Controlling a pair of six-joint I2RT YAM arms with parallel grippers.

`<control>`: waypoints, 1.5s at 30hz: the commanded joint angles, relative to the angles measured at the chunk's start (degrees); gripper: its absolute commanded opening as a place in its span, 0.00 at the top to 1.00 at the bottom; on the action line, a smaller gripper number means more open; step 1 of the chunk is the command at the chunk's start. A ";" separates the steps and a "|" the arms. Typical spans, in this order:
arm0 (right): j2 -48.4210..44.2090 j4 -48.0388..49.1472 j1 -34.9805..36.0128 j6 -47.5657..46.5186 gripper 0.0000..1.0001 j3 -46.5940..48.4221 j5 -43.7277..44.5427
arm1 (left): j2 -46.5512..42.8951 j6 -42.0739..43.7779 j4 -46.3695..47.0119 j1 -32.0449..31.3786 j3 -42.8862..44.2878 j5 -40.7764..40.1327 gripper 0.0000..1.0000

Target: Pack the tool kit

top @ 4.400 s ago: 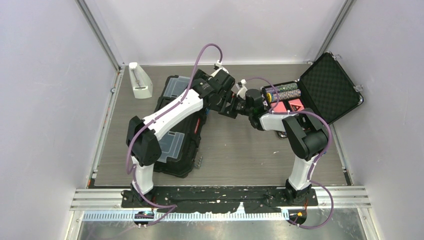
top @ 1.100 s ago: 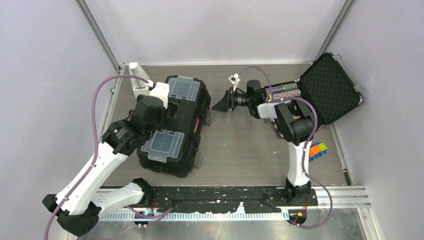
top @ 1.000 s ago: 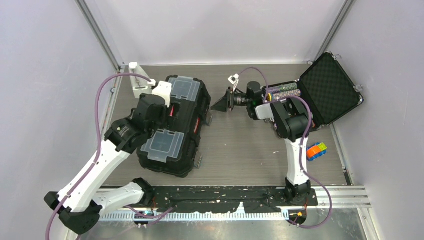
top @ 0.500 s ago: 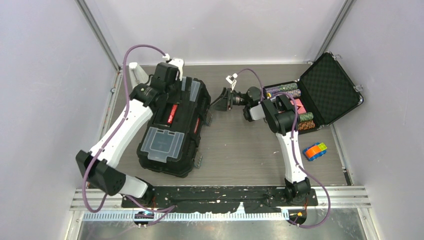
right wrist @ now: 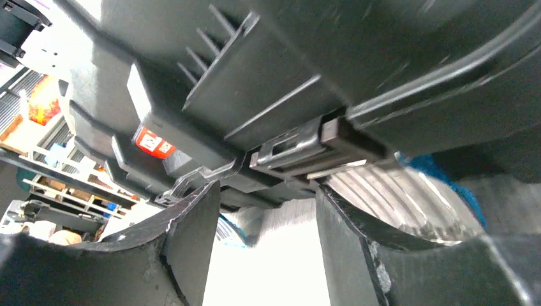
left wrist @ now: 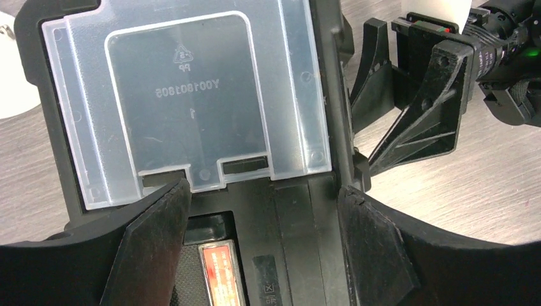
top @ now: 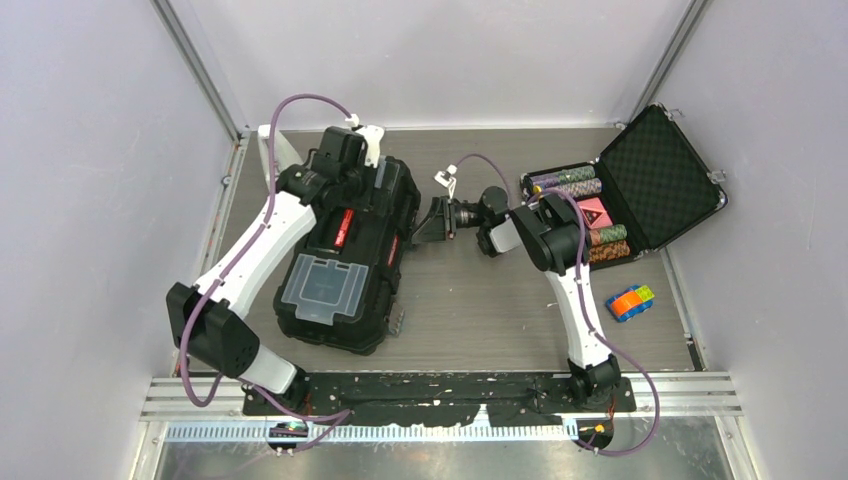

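on the left half of the table (top: 480,310) lies the tool kit (top: 375,275), a long black box lying at a slant with its lid down. one clear compartment (top: 318,288) sits at its near end, and the red-labelled handle (top: 345,228) runs along the middle. the left arm reaches over the far end, and the left gripper (left wrist: 265,191) hangs above the lid with its fingers (left wrist: 153,248) spread wide. they straddle the strip between the handle and the far clear compartment (left wrist: 185,95) and pinch nothing; whether they touch the lid cannot be told.

no screwdriver, pliers or hammer shows on the table, and the closed lid hides the inside, so the loading looks done. the step in hand appears to be securing the box.

just right of the box, the right gripper (top: 420,222) points at its side wall, low and level. its fingers (right wrist: 191,236) stand apart, with a latch (right wrist: 319,143) on the box's seam framed between and beyond them — nothing is gripped.

the next move probably calls for the right fingers to press that latch flat while the left arm bears down on the lid so the box does not slide or lift. the latch is small, so the aim must be exact.

further right stand an open foam-lined case (top: 655,175) holding poker chips and a small coloured toy car, both well apart from the box.
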 commanded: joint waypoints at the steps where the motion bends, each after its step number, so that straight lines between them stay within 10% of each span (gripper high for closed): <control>1: -7.80 9.49 0.61 -1.58 0.39 -5.38 -0.85 | -0.18 1.58 -1.35 -1.14 -5.31 10.91 0.17; 14: -27.17 3.01 0.93 -8.05 0.38 -29.48 13.46 | -9.16 2.87 0.79 -8.13 -19.87 15.03 0.22; 20: -43.31 -39.59 1.17 -33.66 0.31 -32.50 25.83 | -10.56 3.97 -0.14 -9.64 -19.13 16.19 0.22; 28: -59.42 -56.09 1.20 -42.62 0.25 -36.94 36.51 | -13.77 4.08 -0.62 -12.11 -18.83 13.76 0.22; 33: -68.37 -55.36 1.05 -45.61 0.02 -40.84 41.09 | -18.32 2.79 2.06 -12.11 -16.93 9.28 0.21; 42: -59.00 -45.47 -3.37 -34.71 0.05 -31.41 25.35 | -23.34 3.70 3.45 -12.06 -15.95 -2.82 0.18; 45: -59.16 -28.99 -3.46 -33.66 0.05 -37.83 30.05 | -26.68 4.20 7.06 -11.94 -18.12 -6.26 0.18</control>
